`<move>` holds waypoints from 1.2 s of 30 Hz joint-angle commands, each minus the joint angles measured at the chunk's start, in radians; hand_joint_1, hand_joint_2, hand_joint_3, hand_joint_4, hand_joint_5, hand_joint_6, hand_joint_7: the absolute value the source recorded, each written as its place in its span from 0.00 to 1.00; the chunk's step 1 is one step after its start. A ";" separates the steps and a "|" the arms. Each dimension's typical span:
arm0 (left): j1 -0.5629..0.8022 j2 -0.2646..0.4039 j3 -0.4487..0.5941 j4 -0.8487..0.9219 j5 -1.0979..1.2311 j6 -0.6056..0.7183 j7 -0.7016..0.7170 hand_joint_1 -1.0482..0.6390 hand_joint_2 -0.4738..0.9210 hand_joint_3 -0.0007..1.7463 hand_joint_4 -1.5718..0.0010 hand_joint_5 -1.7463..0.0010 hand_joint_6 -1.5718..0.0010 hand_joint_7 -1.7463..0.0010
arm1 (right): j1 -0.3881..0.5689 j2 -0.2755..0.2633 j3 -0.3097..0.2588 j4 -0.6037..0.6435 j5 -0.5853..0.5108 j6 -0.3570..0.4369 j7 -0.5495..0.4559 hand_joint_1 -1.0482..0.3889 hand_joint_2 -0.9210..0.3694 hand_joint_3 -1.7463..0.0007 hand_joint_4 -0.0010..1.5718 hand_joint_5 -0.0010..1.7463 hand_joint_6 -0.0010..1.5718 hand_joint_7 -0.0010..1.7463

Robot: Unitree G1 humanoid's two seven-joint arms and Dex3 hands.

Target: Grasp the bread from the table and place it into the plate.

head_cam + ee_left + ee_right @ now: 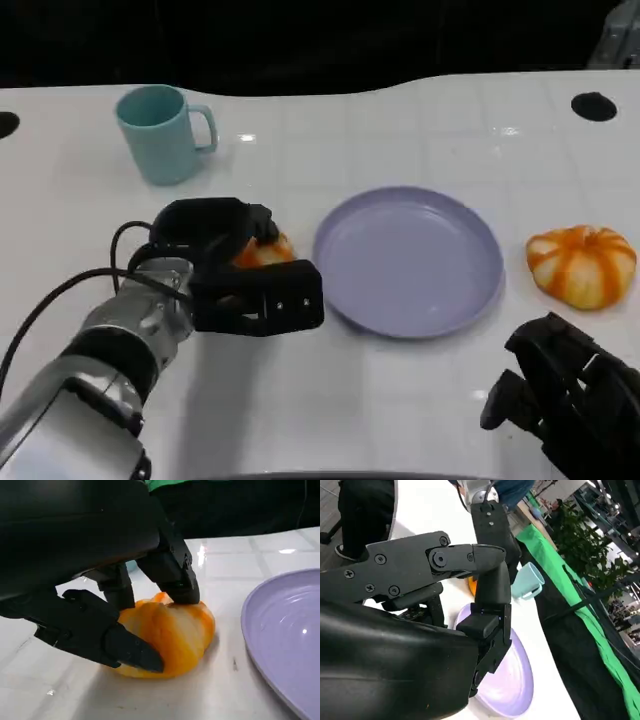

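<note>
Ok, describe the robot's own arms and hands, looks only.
The left arm is a silver metal forearm with ribbed black rings near the wrist and black cables looping alongside it. The left hand is matte black: a rounded shell and blocky jointed fingers with visible screws. The right hand is the same black, angular build, with screw heads along its fingers.

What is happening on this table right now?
The robot's left hand grips an orange bread that sits on the white table, just beside the purple plate, which holds nothing yet. The right hand holds nothing, near a second bread. A teal mug stands behind.
</note>
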 commanded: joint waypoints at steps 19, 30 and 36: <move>-0.022 0.043 0.087 -0.025 -0.066 -0.094 0.214 0.57 0.75 0.52 0.45 0.00 0.63 0.00 | -0.004 -0.010 -0.014 0.009 0.011 -0.004 0.004 0.35 0.00 0.87 0.39 1.00 0.36 0.84; -0.053 0.044 0.095 -0.051 -0.062 -0.128 0.215 0.54 0.73 0.53 0.46 0.00 0.61 0.00 | -0.005 -0.008 -0.012 0.010 0.005 -0.006 -0.002 0.35 0.00 0.87 0.39 1.00 0.36 0.84; -0.077 0.034 0.094 -0.065 -0.065 -0.151 0.174 0.52 0.81 0.46 0.48 0.00 0.61 0.03 | -0.005 -0.013 -0.010 0.017 -0.001 -0.018 0.012 0.35 0.00 0.85 0.39 1.00 0.36 0.85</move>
